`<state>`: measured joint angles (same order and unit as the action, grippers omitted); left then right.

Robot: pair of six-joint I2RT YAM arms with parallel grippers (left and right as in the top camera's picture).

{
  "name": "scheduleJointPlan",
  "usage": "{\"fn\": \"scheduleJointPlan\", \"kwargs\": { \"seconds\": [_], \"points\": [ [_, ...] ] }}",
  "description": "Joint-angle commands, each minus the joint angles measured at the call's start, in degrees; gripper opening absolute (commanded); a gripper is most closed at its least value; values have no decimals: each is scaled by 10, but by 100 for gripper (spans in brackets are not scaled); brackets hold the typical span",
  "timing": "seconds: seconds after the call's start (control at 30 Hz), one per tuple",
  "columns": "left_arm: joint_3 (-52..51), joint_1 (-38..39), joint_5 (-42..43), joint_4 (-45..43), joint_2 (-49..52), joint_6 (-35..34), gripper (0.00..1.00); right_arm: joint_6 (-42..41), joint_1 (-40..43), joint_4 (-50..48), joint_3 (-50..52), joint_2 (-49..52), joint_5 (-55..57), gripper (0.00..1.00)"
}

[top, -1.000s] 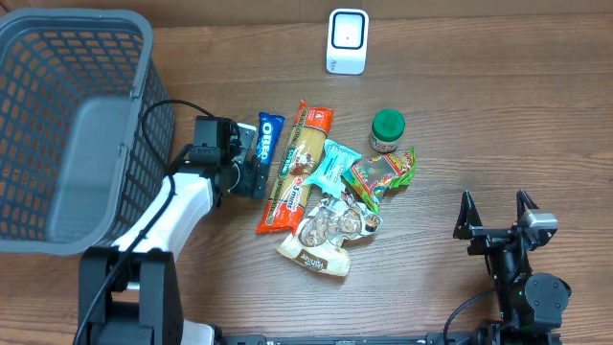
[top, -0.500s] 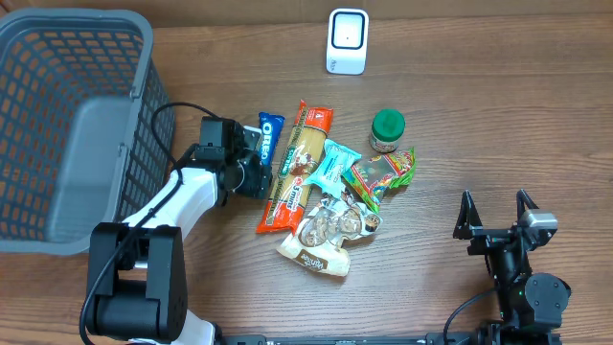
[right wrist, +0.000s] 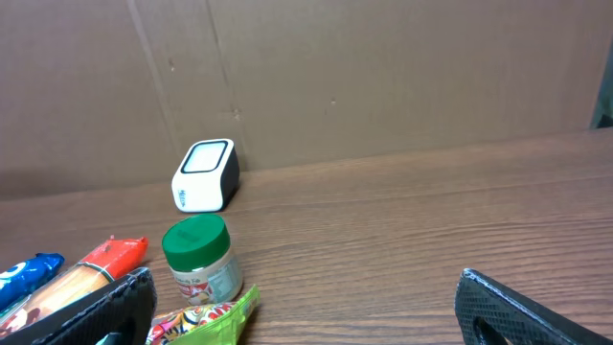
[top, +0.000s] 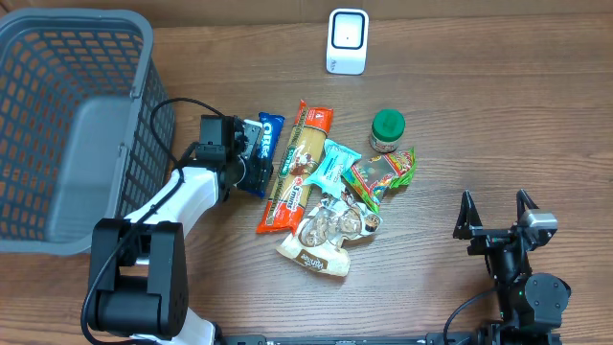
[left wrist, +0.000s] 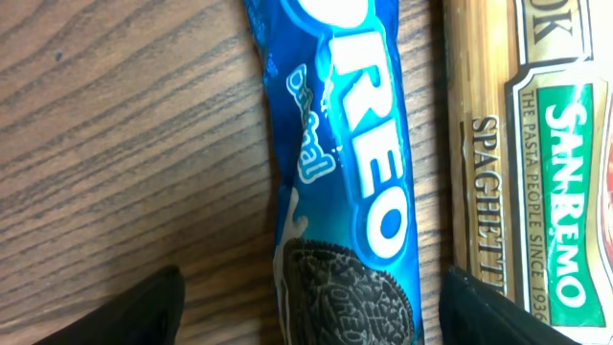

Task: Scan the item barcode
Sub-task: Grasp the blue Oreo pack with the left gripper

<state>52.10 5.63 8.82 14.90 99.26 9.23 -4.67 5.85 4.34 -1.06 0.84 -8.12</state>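
The jaws of the left gripper stand released, one dark finger at the lower left of the wrist view and the other at the lower right. The blue Oreo pack runs up the frame between them, and bare wood shows on either side of it, so neither finger touches the wrapper. From overhead the pack lies left of centre on the wooden table, lengthwise toward the top edge, with its lower end under the gripper. Just right of it lies a long orange-red spaghetti packet, almost parallel.

The jaws of the right gripper are spread wide and hold nothing. It sits at the lower right of the overhead frame, well apart from the goods.

The white scanner unit stands at top centre, upright and apart from everything else. Below and to its right is a small jar with a green lid. Between the jar and the spaghetti lie a teal wrapper and a green and red snack packet. A clear bag with a pale label overlaps their lower ends. A grey mesh basket fills the upper left corner.
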Motion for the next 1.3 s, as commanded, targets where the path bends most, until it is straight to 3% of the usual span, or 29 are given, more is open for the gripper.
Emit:
{"fn": "scheduleJointPlan", "kwargs": {
  "seconds": [0.0,0.33,0.53,0.83,1.27],
  "points": [
    [-3,0,14,-5,8,9,75,0,-4,-2,6,-5,3,100],
    [-3,0,33,-12,14,8,70,-3,-4,-4,6,-5,-17,100],
    [-3,0,48,-15,44,-5,67,-75,-4,-4,6,-5,-21,100],
    [-1,0,53,-12,49,-21,58,-78,-4,-4,6,-5,-21,100],
    [60,0,155,107,49,-48,20,-78,-4,-4,6,-5,-25,100]
  ]
}}
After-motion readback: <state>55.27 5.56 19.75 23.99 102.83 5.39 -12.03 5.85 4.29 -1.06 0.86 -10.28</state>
